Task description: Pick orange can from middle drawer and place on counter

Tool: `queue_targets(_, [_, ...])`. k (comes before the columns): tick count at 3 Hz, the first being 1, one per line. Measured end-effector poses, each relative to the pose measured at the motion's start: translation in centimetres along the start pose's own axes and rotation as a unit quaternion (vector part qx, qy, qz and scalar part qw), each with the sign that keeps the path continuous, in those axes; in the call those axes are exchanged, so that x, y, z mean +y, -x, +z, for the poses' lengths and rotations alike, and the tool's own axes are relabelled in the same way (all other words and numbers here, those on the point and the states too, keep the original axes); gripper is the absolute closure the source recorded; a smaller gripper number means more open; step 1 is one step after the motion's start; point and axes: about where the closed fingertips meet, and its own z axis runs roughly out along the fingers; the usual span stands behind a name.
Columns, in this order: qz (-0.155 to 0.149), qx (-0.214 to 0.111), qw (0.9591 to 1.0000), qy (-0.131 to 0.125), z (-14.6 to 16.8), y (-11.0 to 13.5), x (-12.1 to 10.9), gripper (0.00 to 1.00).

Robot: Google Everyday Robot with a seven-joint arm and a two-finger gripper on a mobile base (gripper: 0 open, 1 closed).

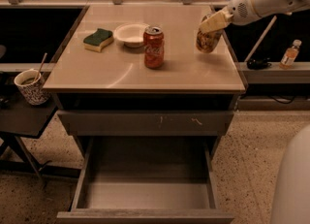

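Note:
My gripper [211, 26] reaches in from the upper right and is shut on the orange can [208, 40], a brownish-orange mottled can. It holds the can tilted just over the right part of the tan counter [111, 70], close to the surface. I cannot tell whether the can touches the counter. The middle drawer [145, 195] is pulled out at the bottom of the cabinet, and its grey floor is bare.
A red Coca-Cola can [153, 47] stands mid-counter, left of the held can. A white bowl [130, 34] and a green sponge [98, 39] lie behind it. A shut drawer front with pale scratches [145, 122] sits above the open drawer. A cup [30, 86] stands on the dark side table at left. A small bottle [290, 53] stands at right.

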Motion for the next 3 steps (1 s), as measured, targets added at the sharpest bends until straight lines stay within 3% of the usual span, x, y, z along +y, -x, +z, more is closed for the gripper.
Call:
queue_targets(1, [0.03,0.025,0.9984,0.041,2.79,-4.4,-0.03,1.0])
queue_targets(3, [0.03,0.025,0.9984,0.042,2.46,-3.96,-0.02,0.58])
